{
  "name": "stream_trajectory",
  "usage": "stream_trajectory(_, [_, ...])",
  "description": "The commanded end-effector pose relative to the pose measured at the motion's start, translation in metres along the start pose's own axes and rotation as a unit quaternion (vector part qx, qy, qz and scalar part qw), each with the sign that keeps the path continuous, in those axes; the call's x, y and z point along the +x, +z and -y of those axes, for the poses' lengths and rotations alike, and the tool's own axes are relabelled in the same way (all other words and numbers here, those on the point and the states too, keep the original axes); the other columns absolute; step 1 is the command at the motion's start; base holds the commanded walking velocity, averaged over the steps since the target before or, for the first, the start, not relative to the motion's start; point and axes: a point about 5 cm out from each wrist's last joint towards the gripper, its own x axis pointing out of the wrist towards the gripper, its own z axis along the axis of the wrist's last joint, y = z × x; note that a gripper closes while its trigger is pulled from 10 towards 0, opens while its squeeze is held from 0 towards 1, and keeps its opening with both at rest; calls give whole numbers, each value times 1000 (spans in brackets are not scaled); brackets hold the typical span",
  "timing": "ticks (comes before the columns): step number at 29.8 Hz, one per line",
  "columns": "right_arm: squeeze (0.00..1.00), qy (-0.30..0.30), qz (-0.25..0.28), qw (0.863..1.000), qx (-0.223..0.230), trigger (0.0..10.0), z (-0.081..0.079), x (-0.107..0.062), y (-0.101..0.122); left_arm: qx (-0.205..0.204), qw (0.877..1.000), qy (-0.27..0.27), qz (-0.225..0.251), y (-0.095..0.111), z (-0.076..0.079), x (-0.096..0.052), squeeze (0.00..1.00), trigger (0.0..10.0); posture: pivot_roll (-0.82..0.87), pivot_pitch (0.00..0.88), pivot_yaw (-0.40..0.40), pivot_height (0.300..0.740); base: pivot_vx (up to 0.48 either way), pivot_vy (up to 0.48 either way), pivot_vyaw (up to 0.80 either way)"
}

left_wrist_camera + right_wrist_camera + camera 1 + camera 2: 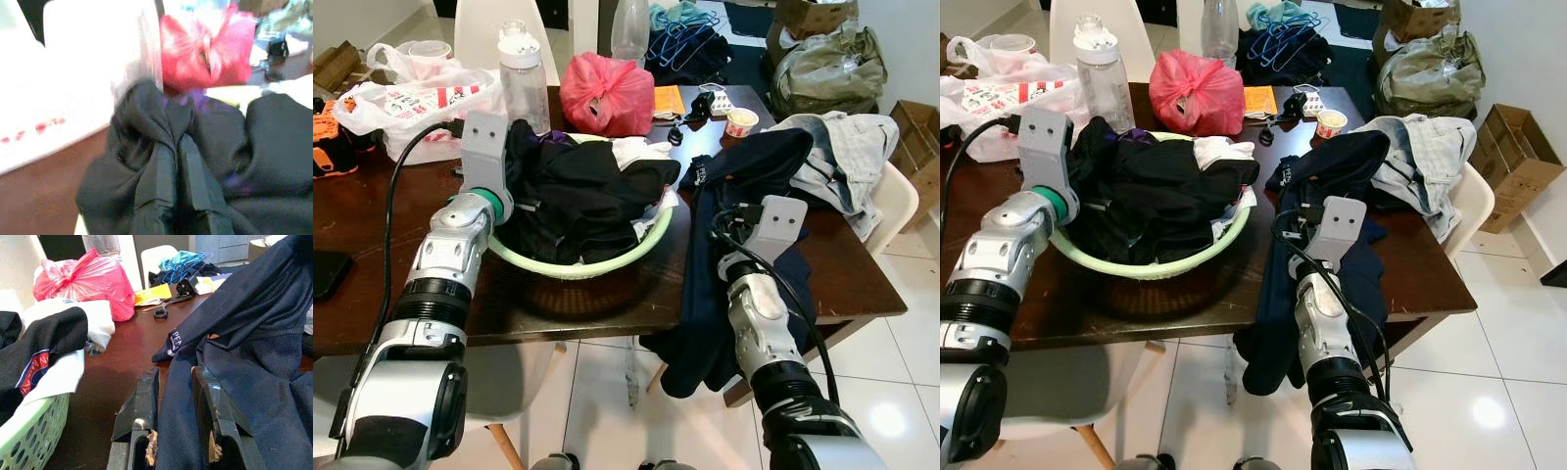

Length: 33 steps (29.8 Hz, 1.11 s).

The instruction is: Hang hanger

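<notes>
the right gripper (176, 406) sits at the near right of the worktop (558, 313), its two black fingers (142, 401) narrowly parted with a fold of the navy garment (724, 255) running between them; they stand open around the cloth, not closed on it. that garment's lower part drapes from the worktop's near edge down toward the floor. the left gripper (178, 181) is pushed into the dark clothes (578, 196) heaped in the green basket (607, 262) at the near centre, fingers narrow and pinching a ridge of black cloth.

the hangers (690, 39), a blue bundle, lie far back on a chair beyond the worktop's far edge, well apart from both grippers. as i judge it, the task is at an early stage: cloth is in hand and no hanger is.

risks: the navy garment hangs partly off the edge, so an open grip could let its weight slide it to the floor. lifting the black cloth may drag the other clothes out with it or tip the basket, and the bottle (524, 83) just beyond it could be knocked over.

the head views show the whole layout and both arms, but hide the fingers behind the wrists. the right wrist view shows the cloth between its fingers, plus white lettering on the garment; the left wrist view, blurred, shows the pinch and the red bag (205, 54) beyond.
</notes>
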Motion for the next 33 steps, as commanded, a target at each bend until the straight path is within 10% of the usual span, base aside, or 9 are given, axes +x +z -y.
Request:
stream_trajectory(1, [0,-5,-5,1000,1,10000,3,-1,-1,15,996,4,90,29,7,-3,0,0,33,0,1,740,0,0,0])
stream_trajectory(5, [0,-8,-1,1000,8,10000,4,0,1,31,953,-95,287,88,47,-30,0,0,36,0,-10,740,0,0,0])
stream_trajectory(13, [0,-5,4,1000,10,10000,2,2,4,7,928,-158,338,103,67,-46,0,0,28,0,-11,740,0,0,0])
stream_trajectory(20, [0,-5,10,1000,10,10000,4,3,7,-20,939,-113,325,99,55,-43,0,0,23,1,-8,740,0,0,0])
stream_trajectory(22, [0,-5,9,1000,10,10000,4,2,7,-30,964,-66,255,83,46,-33,0,0,23,6,-8,740,0,0,0])
stream_trajectory(23, [0,-5,8,1000,10,10000,4,2,6,-37,973,-50,224,75,43,-30,0,4549,23,6,-8,740,0,0,0])
stream_trajectory(27, [0,-4,5,1000,9,10000,3,1,5,-43,987,-23,153,57,36,-23,0,4549,23,6,-9,740,0,0,0])
stream_trajectory(28, [0,-1,1,1000,8,10000,3,1,4,-52,997,21,62,28,22,-18,0,10000,22,9,-9,740,0,0,0])
stream_trajectory(33, [0,1,-6,1000,6,10000,2,0,2,-122,986,56,-100,-29,3,-22,12,10000,28,14,-14,740,0,0,0])
